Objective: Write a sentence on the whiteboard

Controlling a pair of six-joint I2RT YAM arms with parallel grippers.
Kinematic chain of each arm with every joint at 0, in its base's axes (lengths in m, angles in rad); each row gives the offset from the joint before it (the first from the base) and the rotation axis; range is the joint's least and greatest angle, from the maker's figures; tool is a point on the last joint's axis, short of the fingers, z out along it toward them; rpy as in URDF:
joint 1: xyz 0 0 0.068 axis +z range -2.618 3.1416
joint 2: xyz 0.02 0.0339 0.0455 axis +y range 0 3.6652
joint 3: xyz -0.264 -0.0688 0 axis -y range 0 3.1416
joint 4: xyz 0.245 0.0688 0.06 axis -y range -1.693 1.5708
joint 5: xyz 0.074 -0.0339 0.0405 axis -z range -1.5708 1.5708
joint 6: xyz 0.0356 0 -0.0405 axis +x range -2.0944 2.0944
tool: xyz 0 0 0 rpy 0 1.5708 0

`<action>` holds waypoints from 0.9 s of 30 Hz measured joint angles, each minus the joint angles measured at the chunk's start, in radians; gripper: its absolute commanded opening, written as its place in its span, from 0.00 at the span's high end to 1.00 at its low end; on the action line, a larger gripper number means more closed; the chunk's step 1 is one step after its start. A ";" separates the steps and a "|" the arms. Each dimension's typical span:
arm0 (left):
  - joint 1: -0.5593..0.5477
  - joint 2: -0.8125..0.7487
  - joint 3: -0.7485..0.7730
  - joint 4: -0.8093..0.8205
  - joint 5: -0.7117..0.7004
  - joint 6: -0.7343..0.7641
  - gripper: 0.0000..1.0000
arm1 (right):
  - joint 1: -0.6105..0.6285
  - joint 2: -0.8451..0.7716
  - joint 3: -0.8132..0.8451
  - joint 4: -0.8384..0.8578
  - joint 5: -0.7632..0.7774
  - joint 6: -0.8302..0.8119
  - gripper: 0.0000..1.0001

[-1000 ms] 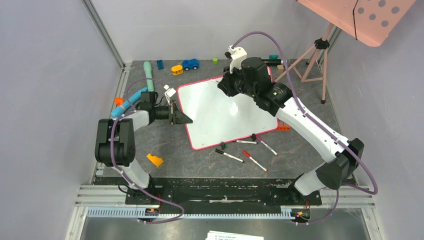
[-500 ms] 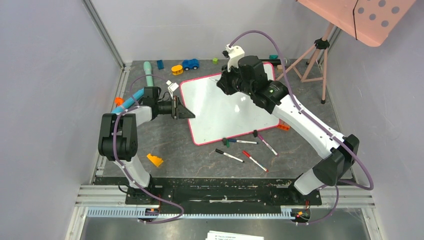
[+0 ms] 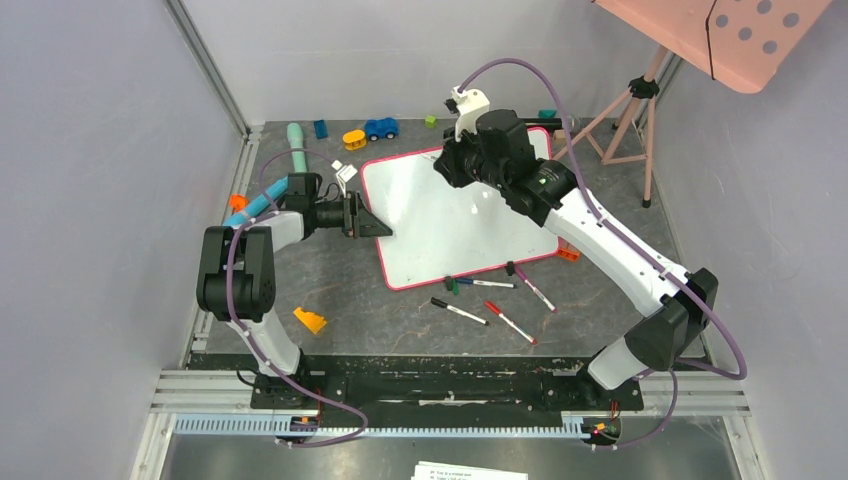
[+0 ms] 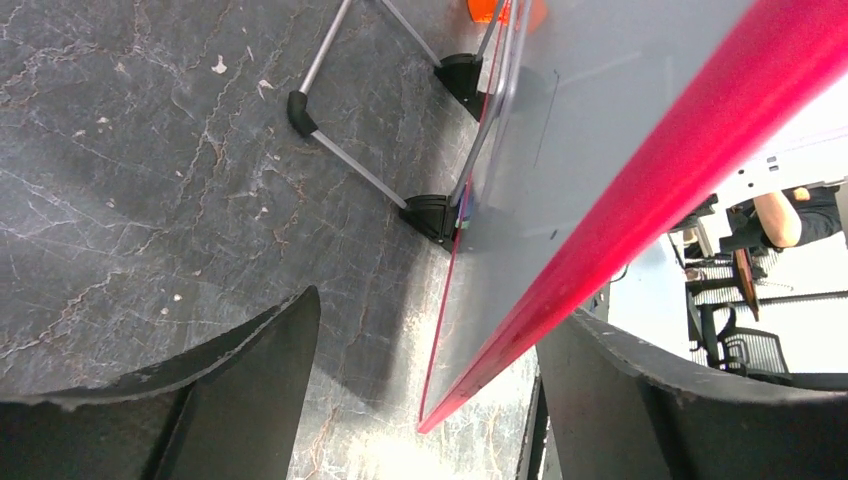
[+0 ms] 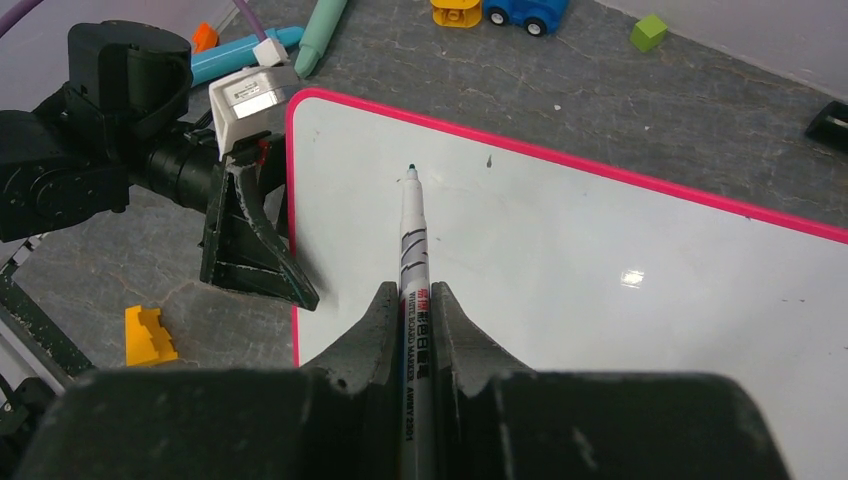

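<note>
The whiteboard (image 3: pixel 440 225), glossy white with a pink-red rim, lies tilted on the dark table. No sentence shows on its face; only a tiny dark speck (image 5: pixel 488 160) marks it. My left gripper (image 3: pixel 376 228) is open at the board's left edge, and the red rim (image 4: pixel 620 230) runs between its spread fingers (image 4: pixel 250 370). My right gripper (image 5: pixel 414 295) is shut on a white whiteboard marker (image 5: pixel 413 240). It hangs over the board's far left part, the marker's green tip (image 5: pixel 411 172) pointing at the surface.
Several loose markers (image 3: pixel 460 311) lie on the table in front of the board. A yellow block (image 3: pixel 310 320) sits near left, an orange block (image 3: pixel 567 254) at the board's right corner. Toys (image 3: pixel 380 128) and a teal cylinder (image 3: pixel 297 150) line the back. A tripod (image 3: pixel 630 115) with a pink dotted panel (image 3: pixel 740 35) stands far right.
My left gripper has opened and let go of the board's left rim. Earlier it swung slightly back and right with the board. The right gripper stayed shut on the marker.
</note>
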 measured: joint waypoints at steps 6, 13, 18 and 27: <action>0.000 0.000 -0.014 0.082 0.001 -0.036 0.08 | 0.000 0.000 0.000 0.000 0.000 -0.001 1.00; 0.000 -0.008 -0.093 0.291 -0.035 -0.188 0.06 | 0.000 -0.002 0.000 0.000 0.002 -0.004 1.00; 0.000 -0.006 -0.129 0.487 -0.048 -0.318 0.11 | 0.000 -0.017 -0.005 0.000 0.008 -0.008 1.00; -0.005 -0.002 -0.262 0.813 -0.116 -0.522 0.25 | 0.000 -0.049 -0.022 0.001 0.023 -0.015 1.00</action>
